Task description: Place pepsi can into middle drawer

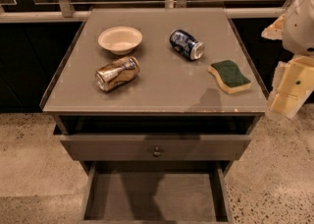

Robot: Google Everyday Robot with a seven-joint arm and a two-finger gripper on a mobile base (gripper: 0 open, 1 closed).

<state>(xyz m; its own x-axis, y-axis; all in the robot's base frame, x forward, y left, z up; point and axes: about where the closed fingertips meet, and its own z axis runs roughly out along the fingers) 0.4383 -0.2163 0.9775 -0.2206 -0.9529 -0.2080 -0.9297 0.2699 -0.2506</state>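
One pickup pending: pepsi can (186,44) lies sideways on desk (162,88); end effector (290,90) hangs off the desk edge near sponge (229,75), grip state untellable. Next: reach past the sponge to the can.

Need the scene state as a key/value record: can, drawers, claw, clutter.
pepsi can: on its side, back right of cabinet top
middle drawer: pulled out, grey floor showing, can not in it
knob drawer: directly above the middle drawer
claw: right edge of view, beside the cabinet, apart from the pepsi can
gold can: on its side, front left
bowl: upright, back left
sponge: flat, green side up, front right
task status: can not yet picked up
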